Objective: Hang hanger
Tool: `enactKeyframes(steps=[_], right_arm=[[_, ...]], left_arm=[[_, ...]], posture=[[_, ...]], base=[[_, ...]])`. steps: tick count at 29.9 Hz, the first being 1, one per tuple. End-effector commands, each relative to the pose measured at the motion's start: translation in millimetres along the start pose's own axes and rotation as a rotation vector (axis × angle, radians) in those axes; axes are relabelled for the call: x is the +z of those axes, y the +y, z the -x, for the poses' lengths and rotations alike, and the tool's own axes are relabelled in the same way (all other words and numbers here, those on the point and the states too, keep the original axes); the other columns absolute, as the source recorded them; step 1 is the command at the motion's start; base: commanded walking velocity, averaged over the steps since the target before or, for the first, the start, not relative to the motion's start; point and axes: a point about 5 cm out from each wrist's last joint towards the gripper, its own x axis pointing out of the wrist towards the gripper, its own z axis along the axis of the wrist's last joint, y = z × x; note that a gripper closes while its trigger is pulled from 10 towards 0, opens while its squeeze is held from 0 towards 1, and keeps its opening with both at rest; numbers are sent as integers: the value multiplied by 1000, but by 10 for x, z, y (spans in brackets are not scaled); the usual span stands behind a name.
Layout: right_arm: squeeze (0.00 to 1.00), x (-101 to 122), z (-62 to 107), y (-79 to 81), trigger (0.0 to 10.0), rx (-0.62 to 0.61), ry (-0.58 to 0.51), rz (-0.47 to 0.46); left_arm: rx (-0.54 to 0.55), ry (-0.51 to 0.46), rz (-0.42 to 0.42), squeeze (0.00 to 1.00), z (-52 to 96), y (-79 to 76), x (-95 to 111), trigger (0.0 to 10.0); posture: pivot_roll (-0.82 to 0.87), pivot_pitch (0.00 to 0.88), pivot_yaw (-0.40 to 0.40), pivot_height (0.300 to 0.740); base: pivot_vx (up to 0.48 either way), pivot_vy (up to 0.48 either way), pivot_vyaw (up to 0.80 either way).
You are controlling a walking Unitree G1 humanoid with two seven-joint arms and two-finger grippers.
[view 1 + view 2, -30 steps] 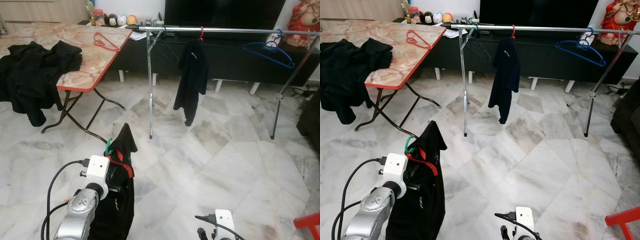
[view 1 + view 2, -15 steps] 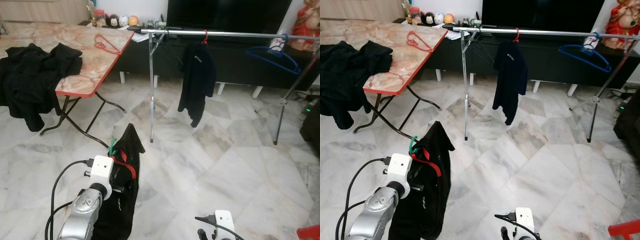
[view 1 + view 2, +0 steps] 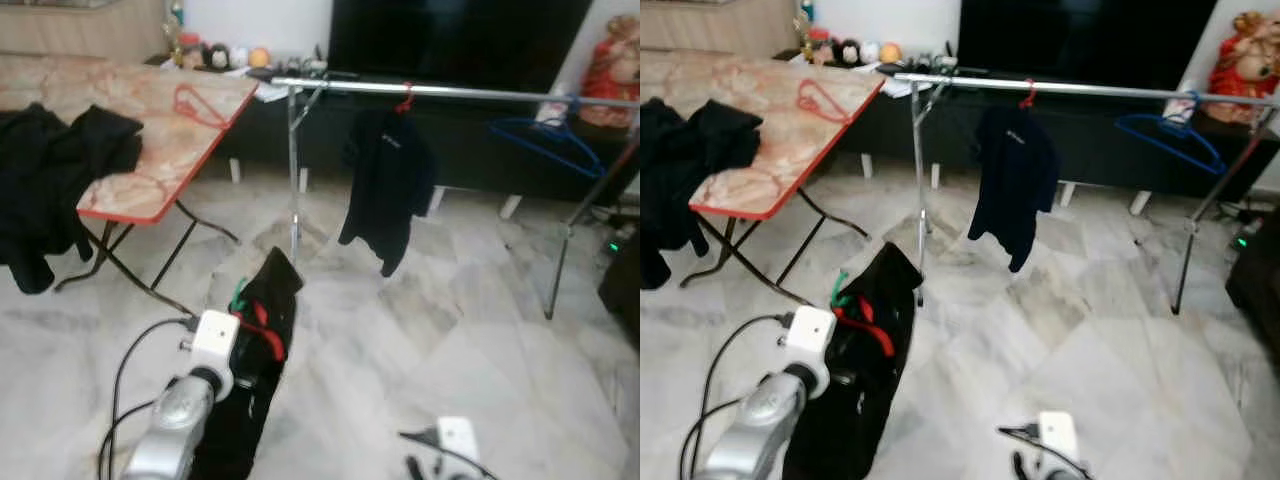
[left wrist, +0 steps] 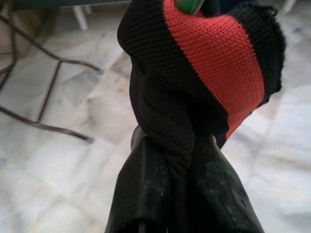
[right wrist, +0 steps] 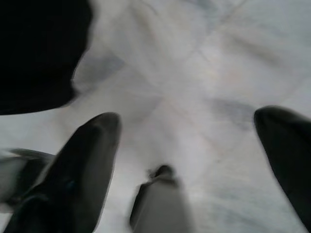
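Left pincer (image 4: pixel 177 160) clamped on the shirt (image 3: pixel 262 330) with its hanger (image 3: pixel 238 296), right pincer (image 5: pixel 187 160) apart, so we're mid-carry and next need to reach the rail (image 3: pixel 450 92).

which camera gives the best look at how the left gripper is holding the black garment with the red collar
The left wrist view: its black fingers are pinched shut on bunched fabric just below the red collar band of the black garment. Both eye views show the garment draped down beyond the left gripper, the contact itself hidden.

eye views blurred | green hanger (image 4: pixel 189 5) cut off, apparently mostly inside garment (image 3: pixel 250 380)
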Motion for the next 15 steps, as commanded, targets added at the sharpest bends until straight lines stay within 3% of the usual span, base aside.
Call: enactKeyframes(steps=[1,15], right_arm=[[0,-81,35,-179,10000,-48,27,4],[0,-128,40,-163,10000,-49,35,-7]], left_arm=[[-26,-61,2,0,-48,-91,145,10000],[-25,-56,-8,0,-70,-66,131,10000]], posture=[[61,0,-66,740],[55,0,-45,740]], base=[[352,0,0],[353,0,0]])
